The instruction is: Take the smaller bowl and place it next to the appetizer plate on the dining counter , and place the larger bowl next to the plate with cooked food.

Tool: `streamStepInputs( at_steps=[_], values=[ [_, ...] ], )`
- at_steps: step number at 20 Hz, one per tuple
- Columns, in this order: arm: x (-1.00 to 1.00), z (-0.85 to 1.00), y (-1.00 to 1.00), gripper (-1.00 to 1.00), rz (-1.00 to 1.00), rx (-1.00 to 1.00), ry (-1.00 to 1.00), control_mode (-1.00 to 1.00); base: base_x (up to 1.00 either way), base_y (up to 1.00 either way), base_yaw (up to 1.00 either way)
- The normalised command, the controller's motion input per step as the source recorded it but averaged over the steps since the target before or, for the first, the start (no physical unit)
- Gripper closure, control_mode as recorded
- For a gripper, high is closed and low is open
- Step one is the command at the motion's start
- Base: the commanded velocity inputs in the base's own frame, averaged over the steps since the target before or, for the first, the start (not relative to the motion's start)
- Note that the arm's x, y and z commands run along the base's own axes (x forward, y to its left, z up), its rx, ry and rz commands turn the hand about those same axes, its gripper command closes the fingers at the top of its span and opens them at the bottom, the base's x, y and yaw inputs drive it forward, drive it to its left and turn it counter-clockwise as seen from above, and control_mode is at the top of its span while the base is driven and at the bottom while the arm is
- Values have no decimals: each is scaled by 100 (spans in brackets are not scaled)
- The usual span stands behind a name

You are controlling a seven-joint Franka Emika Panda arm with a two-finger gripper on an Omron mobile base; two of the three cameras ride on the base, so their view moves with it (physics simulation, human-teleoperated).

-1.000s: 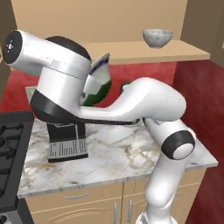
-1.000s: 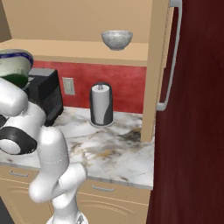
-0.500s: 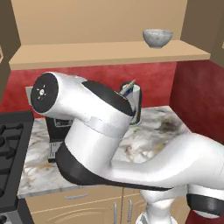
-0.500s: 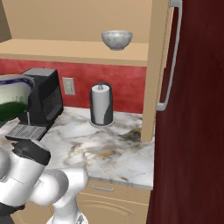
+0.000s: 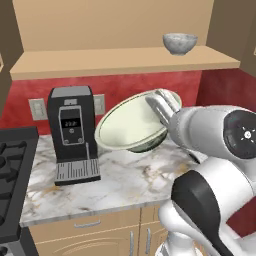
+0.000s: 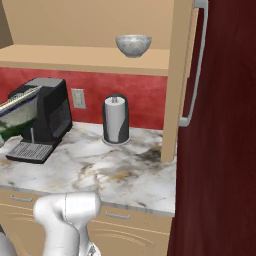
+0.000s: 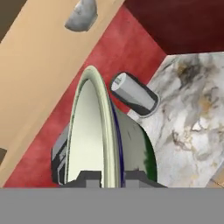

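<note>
Hand view: end effector [image 7: 105,177] shut tight on the rim of the larger bowl [image 7: 98,131], one tip on each side of the rim.
Larger bowl: wide, cream inside, green underneath, held up in the air and tipped on its side, well above the desk [image 5: 125,182].
Left base view: larger bowl [image 5: 132,129] hangs between the coffee machine [image 5: 72,132] and the white arm, open side turned toward the camera.
Just changed: half a second ago the arm filled the left base view and hid most of the bowl; now swung round to the right, with the bowl out in front and easy to see. In the right base view the bowl [image 6: 17,117] sits a little lower at the left edge than before.
Meaning for the task: looks like the big bowl is lifted and being carried away; still a long way from the plate with cooked food.
Smaller bowl [image 5: 179,43]: grey and stony, upright on the wooden shelf [image 5: 120,62], same spot as before, not yet fetched.
Inside the bowls: larger bowl empty; smaller bowl too high to look into.
Also on the desk: paper towel roll [image 6: 115,120], standing upright.
</note>
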Motion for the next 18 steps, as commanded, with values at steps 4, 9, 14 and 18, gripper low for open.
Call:
streamStepInputs(
  at_steps=[4, 9, 14, 18],
  values=[
    [17, -33, -63, 100, 66, 17, 1, -100, 0, 0, 0],
    [12, -5, -29, 100, 50, 7, 0, -100, 0, 0, 0],
    [0, -6, 0, 100, -4, -5, 0, -100, 0, 0, 0],
    [0, -26, 0, 100, -17, -4, 3, -100, 0, 0, 0]
  ],
)
